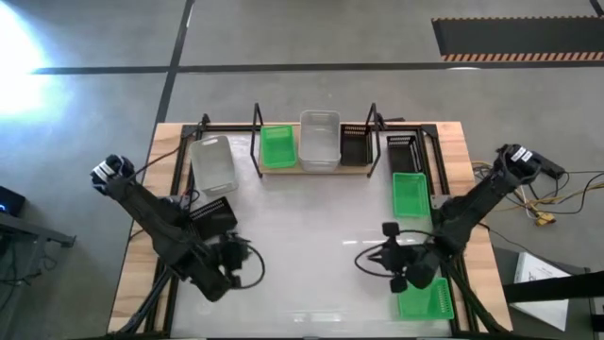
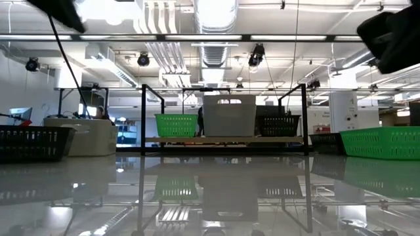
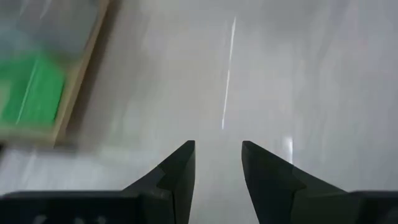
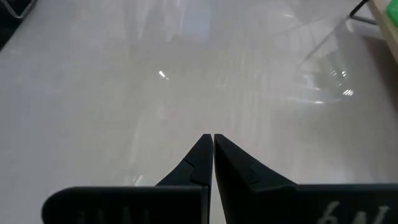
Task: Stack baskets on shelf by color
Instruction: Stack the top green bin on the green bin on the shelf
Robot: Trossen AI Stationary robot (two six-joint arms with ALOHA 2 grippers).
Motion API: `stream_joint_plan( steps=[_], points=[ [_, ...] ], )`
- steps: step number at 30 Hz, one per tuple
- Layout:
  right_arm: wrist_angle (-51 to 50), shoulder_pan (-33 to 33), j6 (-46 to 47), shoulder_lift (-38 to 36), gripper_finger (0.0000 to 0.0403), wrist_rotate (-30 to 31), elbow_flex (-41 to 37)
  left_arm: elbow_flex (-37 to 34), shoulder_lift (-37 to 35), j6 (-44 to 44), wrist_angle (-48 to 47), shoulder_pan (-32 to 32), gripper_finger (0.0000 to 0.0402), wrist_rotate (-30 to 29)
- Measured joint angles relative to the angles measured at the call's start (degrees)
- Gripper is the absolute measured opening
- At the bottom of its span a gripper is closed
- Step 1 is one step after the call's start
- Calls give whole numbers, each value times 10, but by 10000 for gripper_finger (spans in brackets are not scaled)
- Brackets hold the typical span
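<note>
The shelf (image 1: 283,170) stands at the table's far middle, and its plank carries a green basket (image 1: 276,146), a translucent white basket (image 1: 319,140) and a black basket (image 1: 355,144) side by side. The low view shows the same three in a row: green basket (image 2: 176,124), white basket (image 2: 228,115), black basket (image 2: 279,124). My left gripper (image 3: 217,144) hovers open over bare tabletop at the near left (image 1: 247,262), with nothing between its fingers. Over the near right, my right gripper (image 4: 212,135) hangs shut and empty (image 1: 379,253).
On the table lie a white basket (image 1: 213,163) left of the shelf, a black basket (image 1: 217,215) by my left arm, a black basket (image 1: 404,146) and a green one (image 1: 410,194) right of the shelf, and a green one (image 1: 425,297) at the near right. The middle is bare.
</note>
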Motion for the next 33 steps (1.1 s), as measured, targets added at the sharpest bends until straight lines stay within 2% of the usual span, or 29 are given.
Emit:
stream_joint_plan(
  steps=[2,5,8,11,16,21,25,28,30,33],
  points=[
    [-28,14,21,0,9,2,13,1,-4,-58,-55,0,116,30],
    [-63,24,41,0,9,20,29,-14,-5,-121,-82,0,116,55],
    [-86,23,60,0,9,30,39,-37,8,-155,-50,0,116,50],
    [-161,10,96,1,9,28,60,-63,31,-146,41,0,116,18],
    [-429,-34,253,0,9,27,115,-93,87,-41,264,0,116,-25],
    [-579,-85,276,-5,20,-43,133,-96,155,141,498,8,116,-56],
    [-583,-137,226,-19,58,-101,106,-89,205,287,669,22,116,-61],
    [-574,-174,182,-26,89,-111,77,-88,234,373,783,33,116,-62],
    [-555,-196,144,-31,104,-111,55,-88,248,410,840,40,116,-62],
    [-501,-230,85,-40,110,-127,31,-88,257,431,876,50,116,-61]
  ],
)
